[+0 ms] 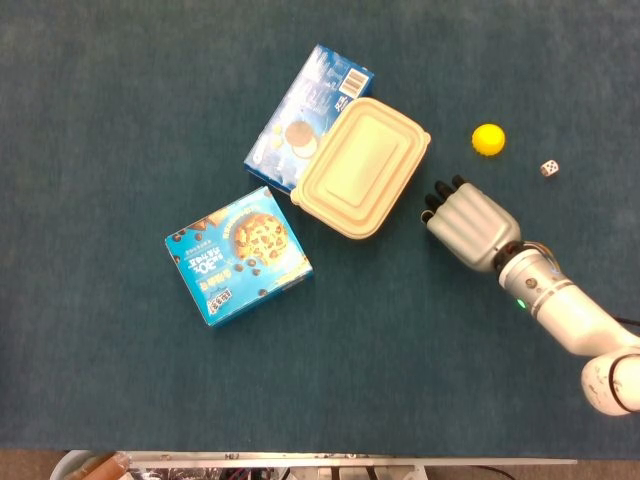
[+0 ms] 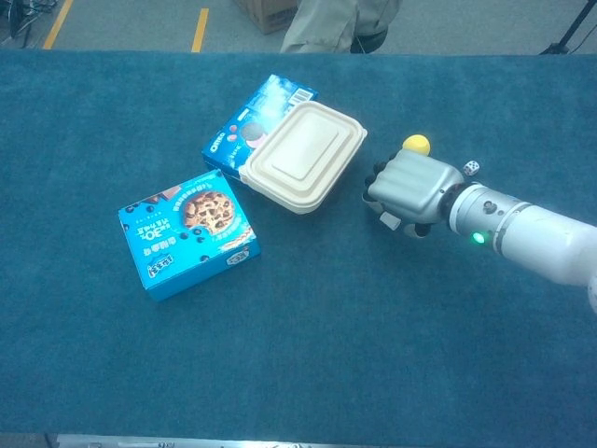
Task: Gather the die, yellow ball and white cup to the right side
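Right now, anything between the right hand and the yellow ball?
Nothing visible. In the head view only bare blue table cloth separates the right hand from the small yellow ball; the beige lidded container lies off to its left.

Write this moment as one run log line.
right hand: fingers curled, holding nothing | yellow ball, die: on table | white cup: unseen

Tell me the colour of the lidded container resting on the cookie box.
Cream, plain and unpatterned; the lidded container shows best in the head view.

Blue tabletop, grey floor behind

I see the teal felt tabletop (image 2: 298, 373); upper left, grey floor (image 2: 131, 23) with yellow stripes (image 2: 200, 28).
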You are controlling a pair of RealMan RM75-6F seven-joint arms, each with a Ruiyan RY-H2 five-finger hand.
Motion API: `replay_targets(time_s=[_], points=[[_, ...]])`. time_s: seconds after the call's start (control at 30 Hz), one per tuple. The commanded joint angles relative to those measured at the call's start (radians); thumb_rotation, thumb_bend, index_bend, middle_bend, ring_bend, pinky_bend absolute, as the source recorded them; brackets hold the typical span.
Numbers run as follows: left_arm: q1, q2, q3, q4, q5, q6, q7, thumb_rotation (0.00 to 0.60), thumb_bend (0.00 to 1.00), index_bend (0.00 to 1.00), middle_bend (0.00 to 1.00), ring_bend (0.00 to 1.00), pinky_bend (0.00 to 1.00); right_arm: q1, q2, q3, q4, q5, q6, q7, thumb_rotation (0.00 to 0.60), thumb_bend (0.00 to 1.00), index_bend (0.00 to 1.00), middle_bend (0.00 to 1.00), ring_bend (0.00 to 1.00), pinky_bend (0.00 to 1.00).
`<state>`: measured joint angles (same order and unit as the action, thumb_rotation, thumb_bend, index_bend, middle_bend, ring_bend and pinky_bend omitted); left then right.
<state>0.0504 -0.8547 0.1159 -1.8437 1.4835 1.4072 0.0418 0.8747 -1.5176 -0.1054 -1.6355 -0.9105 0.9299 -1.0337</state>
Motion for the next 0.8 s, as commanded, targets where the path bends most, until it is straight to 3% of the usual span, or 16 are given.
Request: replay_targets(time_s=[0.03, 0.8], points=[[0.001, 0.001, 0.001, 0.0, 0.001, 0.001, -0.001, 0.498, 0.29, 0.33, 0.38, 0.33, 0.18, 0.001, -0.004, -0.003, 0.002, -0.001, 0.008, -0.004, 0.6, 0.24, 0.39, 0.27, 0.19, 0.28], [0.001, 0.011, 0.007, -0.003, 0.011, -0.003, -0.014, 0.492, 0.29, 0.33, 0.38, 0.33, 0.18, -0.011, -0.028, -0.021, 0.014, -0.02, 0.049, -0.022, 0.6, 0.28, 0.46, 0.28, 0.19, 0.28]])
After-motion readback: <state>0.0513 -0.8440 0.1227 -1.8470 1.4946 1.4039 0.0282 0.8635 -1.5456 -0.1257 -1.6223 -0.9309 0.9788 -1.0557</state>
